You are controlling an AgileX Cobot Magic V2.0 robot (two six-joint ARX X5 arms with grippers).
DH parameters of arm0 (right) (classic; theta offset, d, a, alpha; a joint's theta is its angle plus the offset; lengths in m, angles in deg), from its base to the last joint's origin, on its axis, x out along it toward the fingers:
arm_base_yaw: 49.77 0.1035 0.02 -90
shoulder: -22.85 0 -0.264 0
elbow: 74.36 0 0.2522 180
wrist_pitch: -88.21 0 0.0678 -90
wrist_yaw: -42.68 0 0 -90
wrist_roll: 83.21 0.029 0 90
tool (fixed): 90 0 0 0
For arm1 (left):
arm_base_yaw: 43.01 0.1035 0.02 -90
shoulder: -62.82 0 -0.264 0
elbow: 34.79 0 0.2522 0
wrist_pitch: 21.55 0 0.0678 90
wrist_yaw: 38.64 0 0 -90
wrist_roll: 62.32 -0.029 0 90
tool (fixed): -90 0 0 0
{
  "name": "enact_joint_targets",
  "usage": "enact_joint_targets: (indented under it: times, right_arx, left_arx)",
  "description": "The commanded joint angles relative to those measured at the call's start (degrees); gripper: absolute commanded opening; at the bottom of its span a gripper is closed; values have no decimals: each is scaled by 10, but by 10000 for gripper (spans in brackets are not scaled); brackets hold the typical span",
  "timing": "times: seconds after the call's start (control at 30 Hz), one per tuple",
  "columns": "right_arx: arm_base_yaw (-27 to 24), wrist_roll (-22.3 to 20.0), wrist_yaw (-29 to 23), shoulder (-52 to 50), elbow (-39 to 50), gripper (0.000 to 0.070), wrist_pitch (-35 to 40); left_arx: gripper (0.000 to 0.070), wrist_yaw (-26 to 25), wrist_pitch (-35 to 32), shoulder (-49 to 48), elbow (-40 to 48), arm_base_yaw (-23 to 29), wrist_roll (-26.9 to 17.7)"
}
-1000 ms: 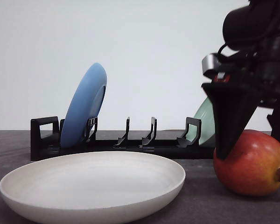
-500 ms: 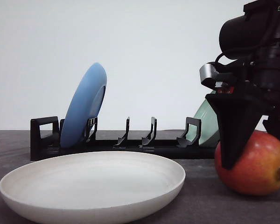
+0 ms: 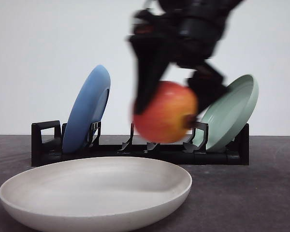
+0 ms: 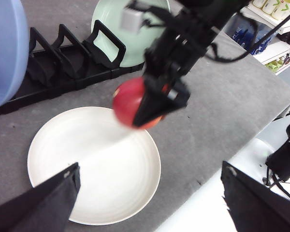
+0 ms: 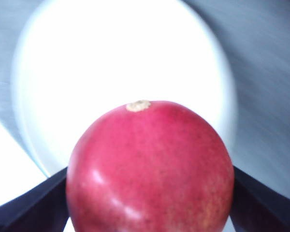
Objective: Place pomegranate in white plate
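Nearest in the front view lies the white plate (image 3: 95, 193), its near rim cut off by the frame edge. Above its far right edge the right gripper (image 3: 166, 104), blurred, hangs clamped on the pomegranate (image 3: 165, 112), clear of the table (image 3: 251, 193). Behind stands a black rack (image 3: 135, 147) holding a blue plate (image 3: 87, 108) and a green plate (image 3: 231, 112). The left wrist view shows the left gripper (image 4: 150, 203) with its fingers wide apart.

Dark grey tabletop (image 3: 261, 203), white plate (image 3: 94, 193) resting on it at the near side, black dish rack (image 3: 135, 150) behind, apparently set apart from the plate, table edge at right
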Motion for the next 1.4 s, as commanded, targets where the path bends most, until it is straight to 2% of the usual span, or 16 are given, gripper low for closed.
enact_joint_targets:
  times: [0.0,0.2,0.5,0.63,0.73,0.93,1.13,1.3,1.37]
  right_arx:
    - [23,8,2,30,-21,443,14]
    - [63,13,1,86,-27,444,75]
    - [72,12,-1,115,-27,457,82]
    - [72,12,-1,115,-27,537,79]
    - [72,12,-1,115,-27,685,79]
    - [70,13,3,109,-28,700,74]
    - [53,14,3,37,-34,700,48]
    - [25,9,-2,-85,-34,700,-14]
    - [12,8,-21,-137,-33,700,-46]
  left_arx:
    - [554,6,-7,3,-1,-9,-11]
    - [554,15,-7,3,-1,-9,-10]
    - [554,16,-7,3,-1,-9,-11]
    - [554,16,-7,3,-1,-9,-11]
    - [554,16,-7,3,-1,-9,-11]
    - [554,16,-7,3,-1,-9,-11]
    - [554,16,-7,3,-1,-9,-10]
    - [554,16,-7,3,-1,-9,-11]
    - [555,16,-7,3,-1,-9,-11]
